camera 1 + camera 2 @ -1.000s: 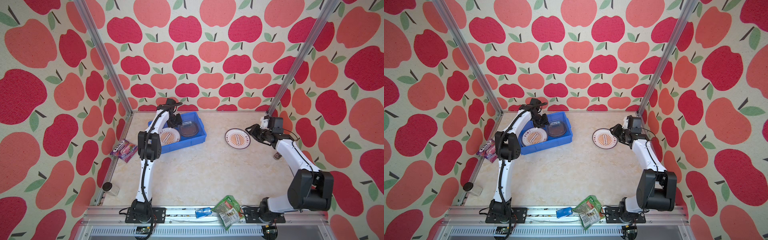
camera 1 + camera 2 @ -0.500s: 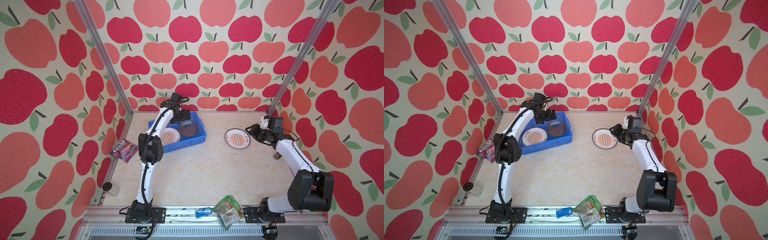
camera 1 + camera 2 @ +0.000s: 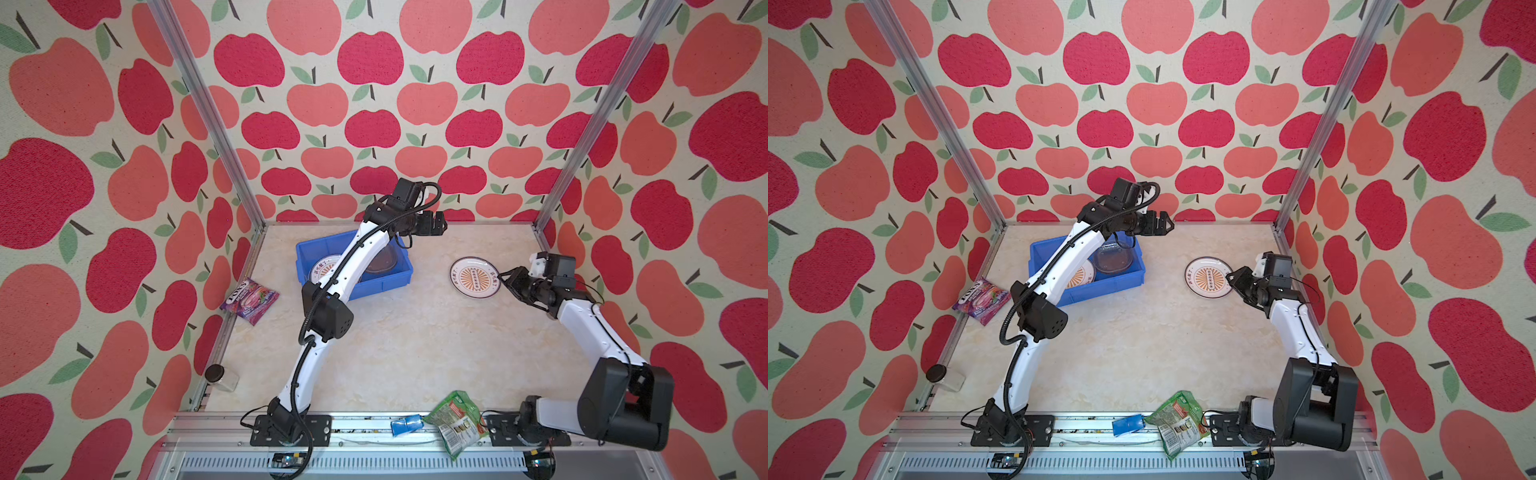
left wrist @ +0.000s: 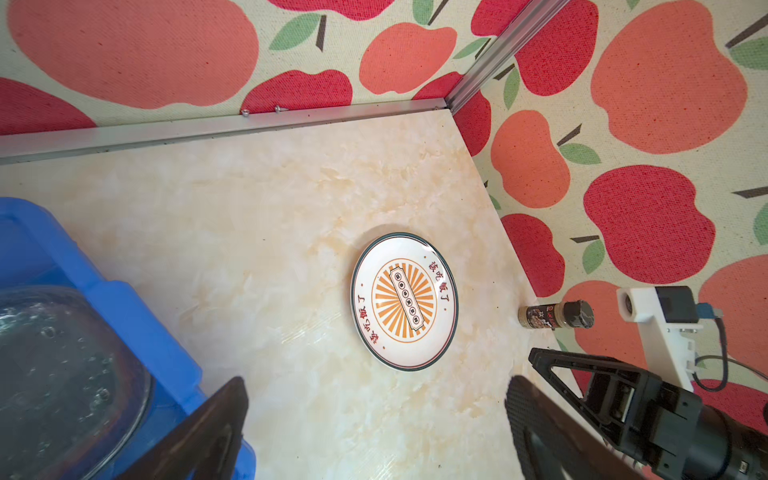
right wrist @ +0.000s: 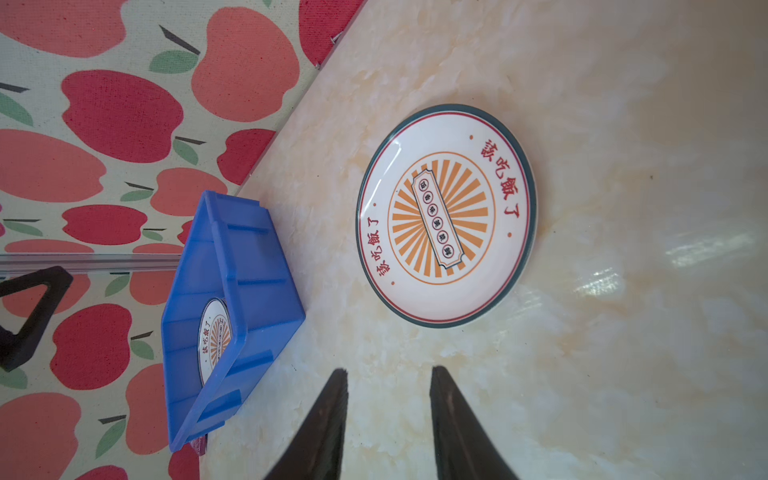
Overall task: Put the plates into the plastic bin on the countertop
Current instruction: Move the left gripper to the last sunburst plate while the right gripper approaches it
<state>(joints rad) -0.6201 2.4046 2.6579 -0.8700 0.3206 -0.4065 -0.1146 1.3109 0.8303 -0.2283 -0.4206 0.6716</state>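
Sunburst plate (image 3: 475, 277) lies flat on the countertop (image 3: 415, 340), well apart from the blue bin (image 3: 384, 283). Right gripper (image 5: 388, 374) sits just beside its rim, jaws narrowly parted, empty. Judgement: work one finger under the lip before closing. Left gripper (image 3: 438, 224) is wide and empty above the countertop just right of the bin; best kept clear.

A purple candy packet (image 3: 249, 301) and dark-lidded jar (image 3: 220, 376) lie by the left wall (image 3: 124, 249), a green snack bag (image 3: 455, 419) on the front rail (image 3: 365, 424).

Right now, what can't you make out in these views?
Both top views: left arm hides part of the bin, its sunburst plate and glass plate; plates underneath, if any, unseen.
Left wrist view: glass plate cut off by frame edge.
Spice jar label: too small to read.
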